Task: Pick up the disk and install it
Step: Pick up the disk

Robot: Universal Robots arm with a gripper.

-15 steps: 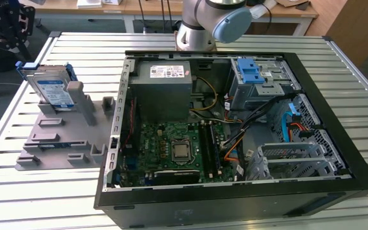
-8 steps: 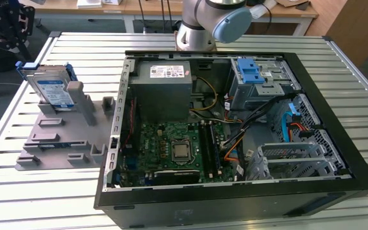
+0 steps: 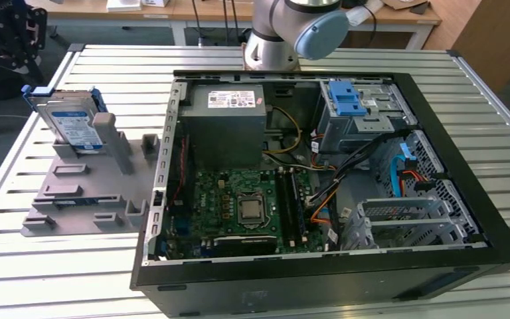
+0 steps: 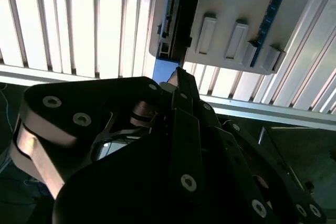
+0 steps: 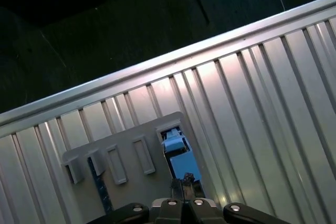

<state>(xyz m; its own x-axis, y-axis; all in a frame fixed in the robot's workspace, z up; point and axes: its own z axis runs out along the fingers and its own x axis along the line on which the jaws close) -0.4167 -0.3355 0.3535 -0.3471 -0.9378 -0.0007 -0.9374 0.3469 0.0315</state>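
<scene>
Nearest me, the black, jointed gripper [image 5: 182, 183] has its fingertips together on nothing, just above the disk [image 3: 74, 123]. That flat silver, blue-framed slab stands on edge in a grey plastic holder [image 3: 87, 179] on the ribbed metal table [image 3: 16, 166], at the exterior view's left of the open black case [image 3: 326, 282].

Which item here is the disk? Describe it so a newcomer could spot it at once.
To the exterior view's left of the open black computer case, a grey plastic stand lies on the slatted table. The disk stands on edge at its far end: the only silver slab there, with a blue-and-white label and blue frame.
</scene>
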